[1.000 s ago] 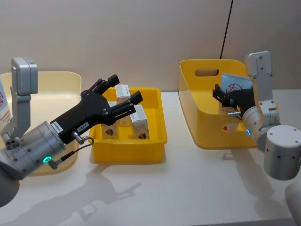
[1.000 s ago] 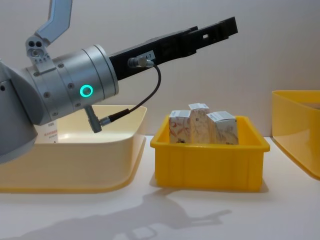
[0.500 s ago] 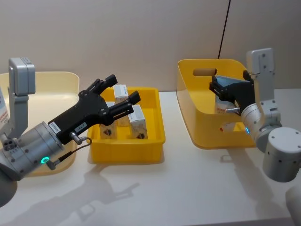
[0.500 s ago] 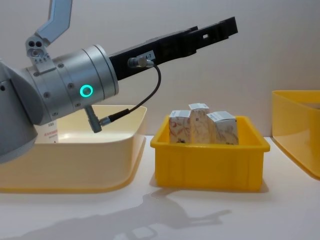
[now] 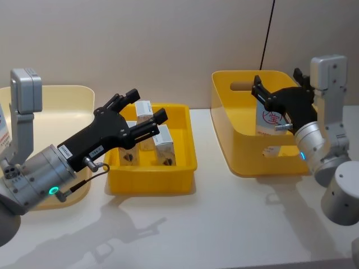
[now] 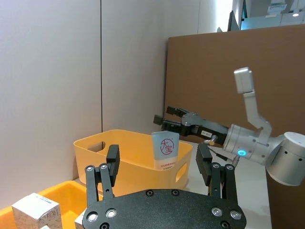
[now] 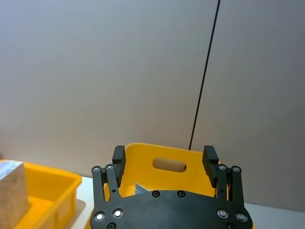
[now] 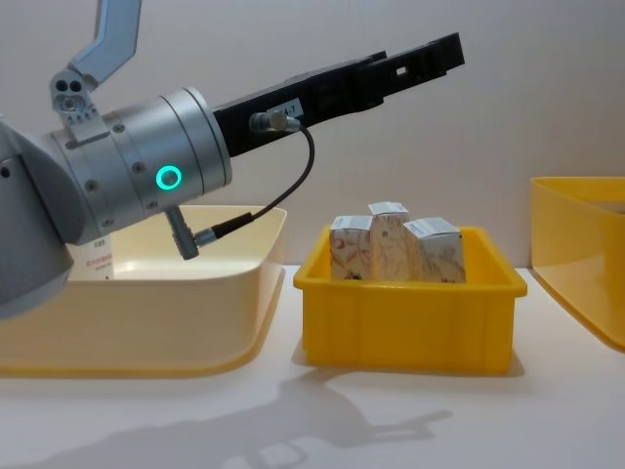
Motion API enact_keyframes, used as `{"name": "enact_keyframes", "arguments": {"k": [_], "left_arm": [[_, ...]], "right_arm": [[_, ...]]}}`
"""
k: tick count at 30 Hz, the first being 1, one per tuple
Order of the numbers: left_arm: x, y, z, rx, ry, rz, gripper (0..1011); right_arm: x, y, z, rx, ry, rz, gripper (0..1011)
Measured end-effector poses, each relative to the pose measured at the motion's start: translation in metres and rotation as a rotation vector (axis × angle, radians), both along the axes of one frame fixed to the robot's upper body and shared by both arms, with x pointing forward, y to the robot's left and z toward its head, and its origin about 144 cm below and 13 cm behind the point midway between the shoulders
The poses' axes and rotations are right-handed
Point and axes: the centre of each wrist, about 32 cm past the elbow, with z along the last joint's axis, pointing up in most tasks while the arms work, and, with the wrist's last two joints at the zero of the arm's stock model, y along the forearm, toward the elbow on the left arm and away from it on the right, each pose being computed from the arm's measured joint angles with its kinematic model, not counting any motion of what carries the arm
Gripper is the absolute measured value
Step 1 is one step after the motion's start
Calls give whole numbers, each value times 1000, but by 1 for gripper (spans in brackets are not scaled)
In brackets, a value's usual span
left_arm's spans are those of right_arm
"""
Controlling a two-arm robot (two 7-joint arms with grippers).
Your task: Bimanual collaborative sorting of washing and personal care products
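Black fingers of the left end effector (image 5: 148, 105) stand spread and empty at left centre of the head view, hanging over the shallow yellow tray (image 5: 154, 182) without touching it. That tray sits on the white surface (image 5: 224, 224) in the middle of the frame. The small whitish cartons (image 8: 391, 249) with their orange-red pattern stand upright and close together inside it. A cream bin (image 8: 146, 322) lies just beside the tray at the left edge.

Farther back, at upper right of the head view, the deep yellow bin (image 5: 241, 151) holds the light-blue-and-white tube (image 5: 271, 119). The tube stands upright with its red round mark facing forward. The right end effector (image 5: 275, 87) is released above it. In the right wrist view its two fingers are apart, with nothing between them but the bin's far wall and, low down, the tube's top edge. In the left wrist view it sits above and behind the tube's top edge, clear of it.

The tube looks sorted, so the right arm's drop-off seems to be finishing and both arms seem about to draw back, leaving the cartons in the tray. The right arm would need to lift straight out so it does not catch the bin rim or tip the tube. The left end effector would need to draw back clear of the cartons; they are packed tight, so its fingers must slip in without knocking the neighbours.
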Motion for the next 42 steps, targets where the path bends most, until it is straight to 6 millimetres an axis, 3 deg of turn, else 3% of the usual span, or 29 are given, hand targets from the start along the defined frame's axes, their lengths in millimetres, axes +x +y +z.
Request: {"name": "enact_keyframes", "arguments": {"k": [17,42], "left_arm": [[0,0,-1,1,2,5,1000],[-29,9,-19,168,32,280,1000]], "right_arm": [[-15,0,1,10,-58,72,1001],[-78,48,-58,93,126,301,1001]]}}
